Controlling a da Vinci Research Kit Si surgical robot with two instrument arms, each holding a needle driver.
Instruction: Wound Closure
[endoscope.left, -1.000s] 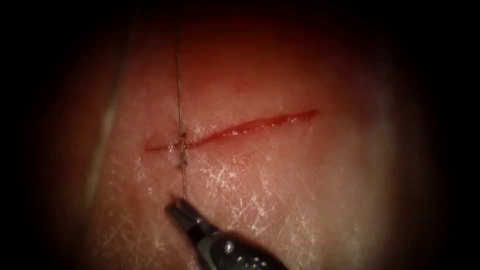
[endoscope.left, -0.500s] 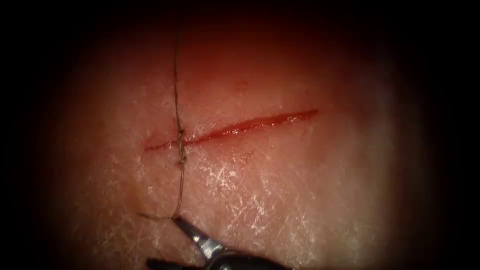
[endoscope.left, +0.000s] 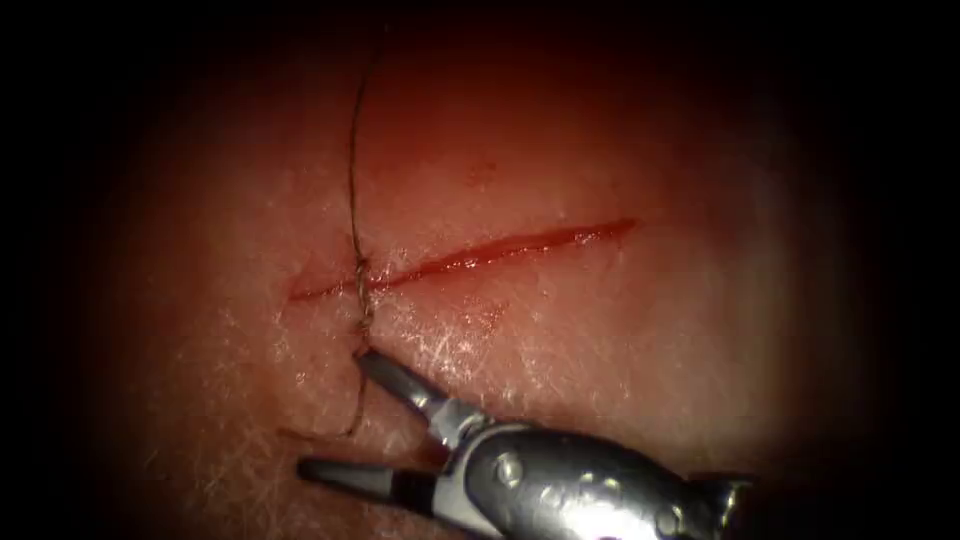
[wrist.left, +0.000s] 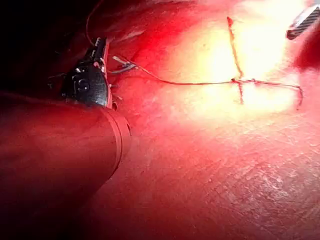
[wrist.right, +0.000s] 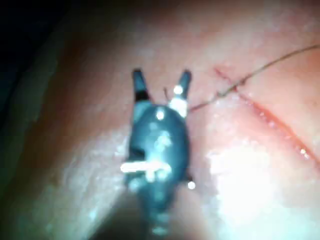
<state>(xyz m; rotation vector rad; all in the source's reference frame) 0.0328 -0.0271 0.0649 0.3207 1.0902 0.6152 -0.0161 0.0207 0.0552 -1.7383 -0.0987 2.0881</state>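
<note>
The cut (endoscope.left: 500, 250) runs across the tissue (endoscope.left: 620, 380), with a knotted stitch (endoscope.left: 362, 292) near its left end. From the knot, a long thread (endoscope.left: 352, 160) goes up and away. A short tail (endoscope.left: 356, 405) hangs slack toward the viewer and bends left. My right tool (endoscope.left: 335, 413) stands open just below the knot, one jaw on each side of the tail, gripping nothing. The right wrist view shows the same open jaws of the right tool (wrist.right: 160, 80) beside the knot (wrist.right: 232, 90). My left tool (wrist.left: 100, 47) is shut where the long thread (wrist.left: 190, 83) ends at its jaws.
Red fluid lines the cut, and the tissue around it is wet and shiny. A short pale piece (wrist.left: 122, 65) lies by the left tool's jaws; I cannot tell what it is. The right tool's jaw tip (wrist.left: 302, 22) shows beyond the stitch.
My right tool let go of the thread tail, opened and drew back. It then came up toward the knot with its jaws wide. Both thread strands went from taut to slack.
</note>
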